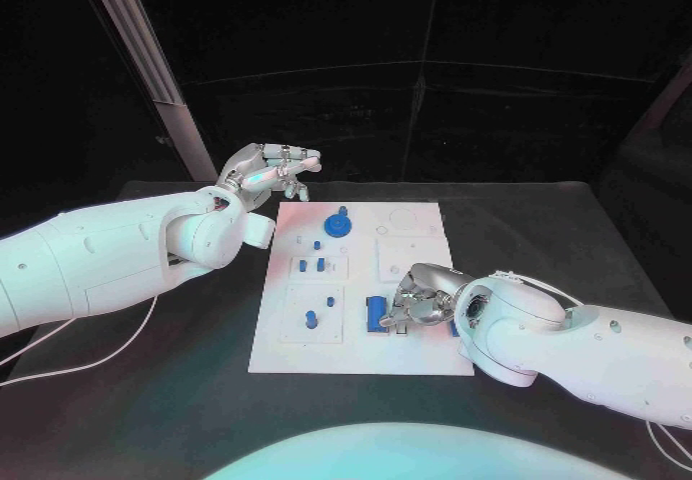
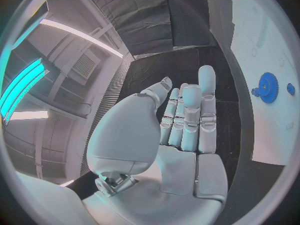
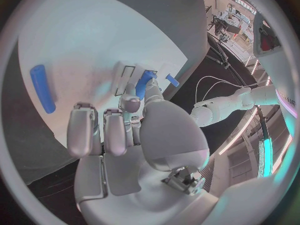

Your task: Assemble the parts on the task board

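the board (image 1: pixel 418 360) lay in the middle of the black table (image 1: pixel 577 230), long side running away from the robot; the left hand (image 1: pixel 268 170) hung above the table just off the board's far left corner, touching nothing; in the left wrist view its fingers (image 2: pixel 206 85) stood nearly straight and close together with the thumb apart, palm bare, so it was open and held nothing; past those fingers the same view showed the gear (image 2: pixel 268 87) on the board with a small blue part beside it.

the gear (image 1: pixel 338 223) sat near the board's far edge, toward the left; nearer the robot on the left side lay a pair of small pegs (image 1: pixel 310 265), one tiny peg (image 1: pixel 330 301) and a longer peg (image 1: pixel 310 319); a blue block (image 1: pixel 376 313) lay near the board's near right part.

the right hand (image 1: pixel 417 297) was low over the board at that block, fingers curled down; in the right wrist view its fingertips (image 3: pixel 133 104) were at a blue part (image 3: pixel 145 83) by a rectangular slot, with a small blue piece (image 3: pixel 172 79) just beyond and a long blue bar (image 3: pixel 42 87) well apart on the board (image 3: pixel 94 40); whether the hand gripped the part or only touched it i could not tell.
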{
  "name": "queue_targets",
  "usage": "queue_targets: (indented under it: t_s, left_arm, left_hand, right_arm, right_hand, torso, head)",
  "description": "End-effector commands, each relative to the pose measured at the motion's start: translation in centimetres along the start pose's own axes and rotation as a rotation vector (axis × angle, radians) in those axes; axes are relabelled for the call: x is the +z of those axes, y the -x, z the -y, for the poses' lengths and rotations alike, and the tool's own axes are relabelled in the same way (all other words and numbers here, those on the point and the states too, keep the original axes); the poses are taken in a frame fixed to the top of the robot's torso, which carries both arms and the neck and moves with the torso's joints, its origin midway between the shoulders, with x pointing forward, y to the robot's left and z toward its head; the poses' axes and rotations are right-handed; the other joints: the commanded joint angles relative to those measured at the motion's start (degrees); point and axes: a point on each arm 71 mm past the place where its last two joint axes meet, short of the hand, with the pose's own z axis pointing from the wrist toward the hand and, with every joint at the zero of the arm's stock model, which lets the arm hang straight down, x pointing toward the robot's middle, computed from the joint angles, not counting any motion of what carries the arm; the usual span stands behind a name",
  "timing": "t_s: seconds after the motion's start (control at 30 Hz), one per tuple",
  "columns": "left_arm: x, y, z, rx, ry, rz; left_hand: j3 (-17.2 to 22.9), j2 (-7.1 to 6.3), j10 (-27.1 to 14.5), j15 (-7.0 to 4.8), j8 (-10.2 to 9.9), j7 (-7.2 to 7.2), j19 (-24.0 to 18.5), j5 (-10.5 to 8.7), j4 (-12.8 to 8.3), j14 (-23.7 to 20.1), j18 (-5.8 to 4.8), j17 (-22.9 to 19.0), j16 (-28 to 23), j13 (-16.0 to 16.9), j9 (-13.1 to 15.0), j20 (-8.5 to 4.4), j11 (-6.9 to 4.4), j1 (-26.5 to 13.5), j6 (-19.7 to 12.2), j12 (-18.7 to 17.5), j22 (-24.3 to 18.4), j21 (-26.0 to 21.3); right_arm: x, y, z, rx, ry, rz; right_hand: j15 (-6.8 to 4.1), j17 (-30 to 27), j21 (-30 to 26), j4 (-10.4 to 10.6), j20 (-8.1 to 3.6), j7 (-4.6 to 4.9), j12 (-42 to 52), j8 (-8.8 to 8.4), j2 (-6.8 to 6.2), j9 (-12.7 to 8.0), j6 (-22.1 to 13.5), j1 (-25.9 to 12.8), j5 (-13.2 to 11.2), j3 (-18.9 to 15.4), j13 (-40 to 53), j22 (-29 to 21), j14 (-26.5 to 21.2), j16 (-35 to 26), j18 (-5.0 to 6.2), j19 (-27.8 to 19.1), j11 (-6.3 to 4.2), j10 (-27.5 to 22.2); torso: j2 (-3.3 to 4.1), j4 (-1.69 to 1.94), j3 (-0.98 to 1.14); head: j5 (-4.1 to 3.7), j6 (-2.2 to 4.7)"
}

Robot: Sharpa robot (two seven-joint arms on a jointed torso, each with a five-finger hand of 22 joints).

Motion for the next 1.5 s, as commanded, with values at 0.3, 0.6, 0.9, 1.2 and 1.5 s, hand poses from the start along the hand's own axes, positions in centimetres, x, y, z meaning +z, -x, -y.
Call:
queue_targets:
  t_s: [0.3,0.6,0.9,1.2,1.5]
  left_arm:
    - [0.0,0.0,0.1,-0.007,-0.004,-0.009]
    - [-0.1,0.1,0.1,-0.006,-0.004,-0.005]
    - [-0.1,0.1,0.1,-0.006,-0.004,-0.006]
    - [-0.2,0.1,0.2,-0.008,-0.004,-0.008]
    - [-0.2,0.2,0.2,-0.008,-0.004,-0.008]
  left_hand:
    - [-0.05,-0.02,-0.52,0.09,0.31,0.01,-0.12,-0.21,-0.22,-0.33,0.77,-0.1,-0.2,-0.08,-0.06,0.08,0.06,0.35,-0.35,0.35,-0.08,-0.37]
    - [-0.05,-0.02,-0.52,0.09,0.31,0.01,-0.12,-0.21,-0.22,-0.33,0.77,-0.1,-0.2,-0.08,-0.06,0.08,0.06,0.35,-0.35,0.35,-0.08,-0.37]
    - [-0.08,0.01,-0.61,0.1,0.4,0.03,-0.05,-0.21,-0.25,-0.39,0.77,-0.27,-0.2,-0.08,-0.05,0.09,0.08,0.38,-0.37,0.53,-0.18,-0.49]
    - [-0.08,0.01,-0.61,0.1,0.4,0.03,-0.05,-0.21,-0.25,-0.39,0.77,-0.27,-0.2,-0.08,-0.05,0.09,0.08,0.38,-0.37,0.53,-0.18,-0.49]
    - [-0.08,0.01,-0.61,0.1,0.4,0.03,-0.05,-0.21,-0.25,-0.39,0.77,-0.27,-0.2,-0.08,-0.05,0.09,0.08,0.38,-0.37,0.53,-0.18,-0.49]
  right_arm:
    - [-1.3,1.0,1.1,0.076,0.051,0.055]
    - [-3.9,3.6,5.1,0.092,0.039,0.12]
    - [-5.4,4.4,8.2,-0.033,-0.061,0.108]
    - [-4.8,3.9,9.0,-0.162,-0.159,0.029]
    - [-3.8,3.4,8.6,-0.194,-0.176,0.01]
  right_hand:
    - [0.19,-0.15,-0.34,2.99,0.25,0.65,-2.73,-1.8,-0.29,0.27,-1.7,-3.9,4.65,-3.32,-1.76,-0.41,2.36,-0.14,-0.74,-0.13,0.49,-0.77]
    - [0.9,-0.03,-0.56,2.16,0.88,1.69,-6.06,-4.12,0.41,-0.66,-3.96,-1.0,7.97,-3.48,-4.06,-0.66,2.32,-0.23,-0.67,-0.35,1.33,-2.36]
    - [1.1,-0.76,-0.83,2.66,1.11,1.88,-8.2,-4.71,0.47,-1.06,-4.06,-1.25,7.83,-4.19,-5.67,-1.06,2.14,-0.65,-0.58,-0.57,1.54,-3.1]
    - [0.97,-2.03,-1.33,4.25,1.12,1.52,-7.8,-4.29,0.73,-0.99,-2.44,-2.41,7.6,-5.43,-5.37,-1.76,1.85,-1.46,-0.42,-0.92,1.31,-2.65]
    - [0.93,-2.07,-1.33,4.34,1.1,1.44,-7.64,-4.16,0.75,-0.9,-2.21,-2.32,7.73,-5.51,-5.24,-1.73,1.84,-1.52,-0.43,-0.91,1.25,-2.57]
  torso:
    - [-0.03,-0.05,-0.02]
    - [-0.04,-0.06,-0.08]
    - [0.03,-0.22,-0.03]
    - [0.04,-0.2,-0.02]
    - [0.04,-0.1,-0.01]
  head:
    - [-0.11,0.02]
    - [-1.23,0.69]
    - [-2.07,1.1]
    - [-2.33,1.04]
    - [-2.3,0.92]
